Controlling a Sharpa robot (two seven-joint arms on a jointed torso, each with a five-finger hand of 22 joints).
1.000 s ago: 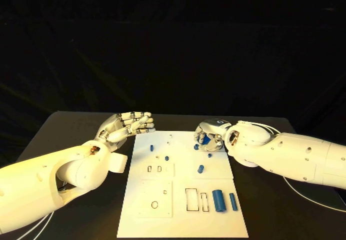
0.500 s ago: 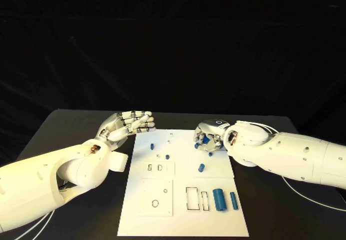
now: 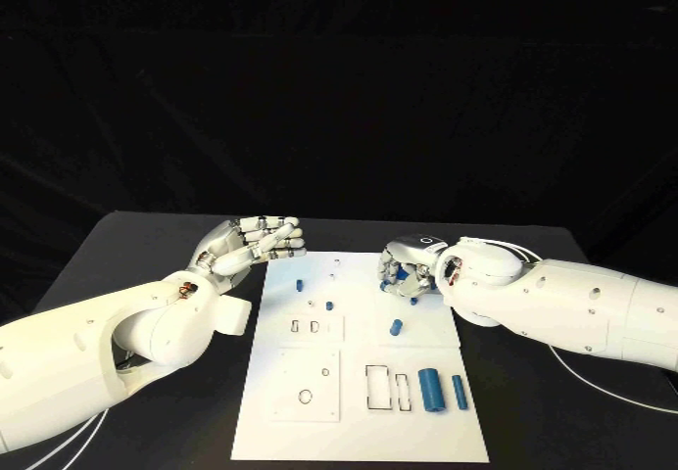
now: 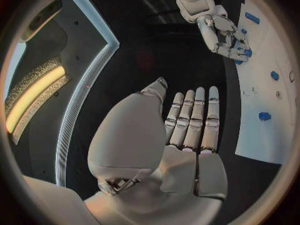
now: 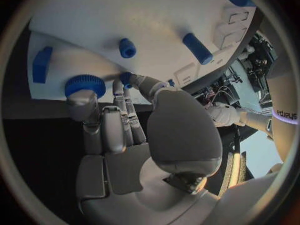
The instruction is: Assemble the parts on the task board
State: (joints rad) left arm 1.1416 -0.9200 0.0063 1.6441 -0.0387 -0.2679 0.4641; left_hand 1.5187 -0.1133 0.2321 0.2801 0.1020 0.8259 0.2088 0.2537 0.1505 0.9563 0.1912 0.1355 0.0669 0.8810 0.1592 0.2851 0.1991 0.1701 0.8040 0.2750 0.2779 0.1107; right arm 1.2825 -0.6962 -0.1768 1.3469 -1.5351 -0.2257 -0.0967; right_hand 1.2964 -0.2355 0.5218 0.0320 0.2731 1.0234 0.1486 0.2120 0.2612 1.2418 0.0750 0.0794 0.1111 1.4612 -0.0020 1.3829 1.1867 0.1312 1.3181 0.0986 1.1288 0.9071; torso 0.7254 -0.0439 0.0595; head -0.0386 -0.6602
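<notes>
Centre of the black worktop (image 3: 141, 245): one white task board (image 3: 361, 431), a flat rectangular plate with outlined rectangular slots and small round holes.

Blue parts, loose on the board, head view: two upright-lying cylinders side by side at 5 o'clock, one thick (image 3: 427, 391), one thin (image 3: 458, 392); one short peg (image 3: 397, 326) near centre; one upright peg (image 3: 300, 285) at 11 o'clock; one small stud (image 3: 329, 305) just below it.

At 1 o'clock on the board: one right hand (image 3: 407, 266), fingers curled down and pinching a small blue peg against the thumb; a blue ribbed round part (image 5: 85, 84) sits beside them.

Off the board's 10 o'clock edge: one left hand (image 3: 252, 244), fingers straight and together, thumb apart, holding nothing.

Writing: 'sharpa', upside down, by a purple band near the right wrist view's rim.
</notes>
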